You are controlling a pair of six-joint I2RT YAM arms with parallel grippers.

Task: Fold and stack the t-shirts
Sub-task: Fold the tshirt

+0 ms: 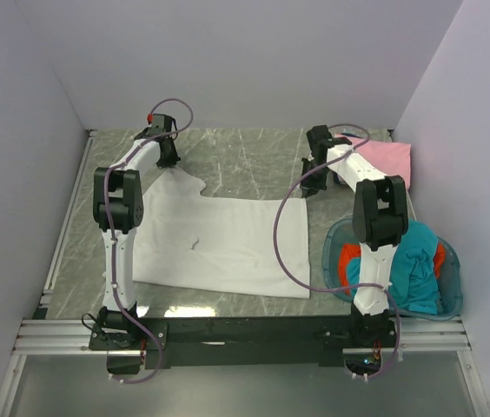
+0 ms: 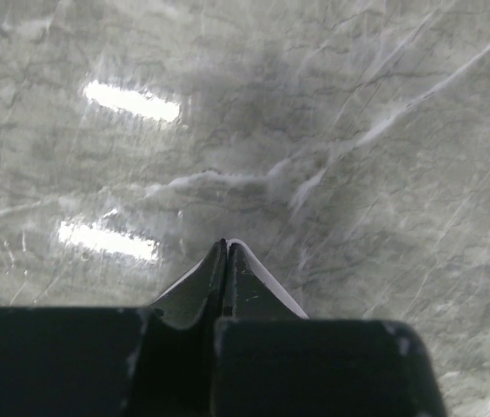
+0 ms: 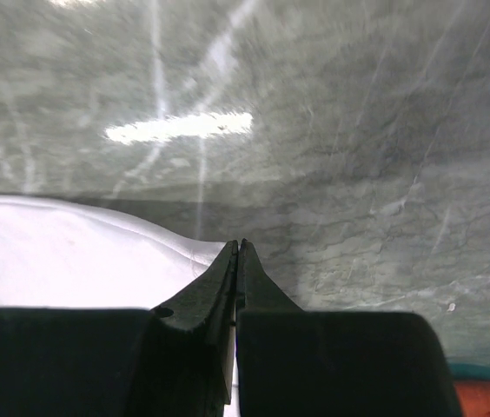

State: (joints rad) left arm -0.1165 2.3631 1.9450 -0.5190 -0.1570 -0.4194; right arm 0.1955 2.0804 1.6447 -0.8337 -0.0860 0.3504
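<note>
Your left end effector point(image 2: 226, 246) pinches an edge of the white shirt point(image 1: 219, 239); your right end effector point(image 3: 238, 246) pinches its far right corner.

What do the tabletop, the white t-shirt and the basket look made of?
Tabletop: likely stone or marble-look laminate, glossy; grey veining, lamp reflections.
White t-shirt: soft matte cloth; wrinkled, lying limp.
Basket: seemingly translucent blue plastic; clothes show through its wall.

White tee point(image 1: 228, 243): spread flat, slightly wrinkled, nearer than both pincers; far corners nipped in L pincer point(image 2: 225, 246) & R pincer point(image 3: 238, 246). Pink tee point(image 1: 390, 161): folded, just right of R pincer. Teal tee point(image 1: 414, 265) & orange-red tee point(image 1: 347, 261): 2 bunched together, near-right of R pincer.
</note>
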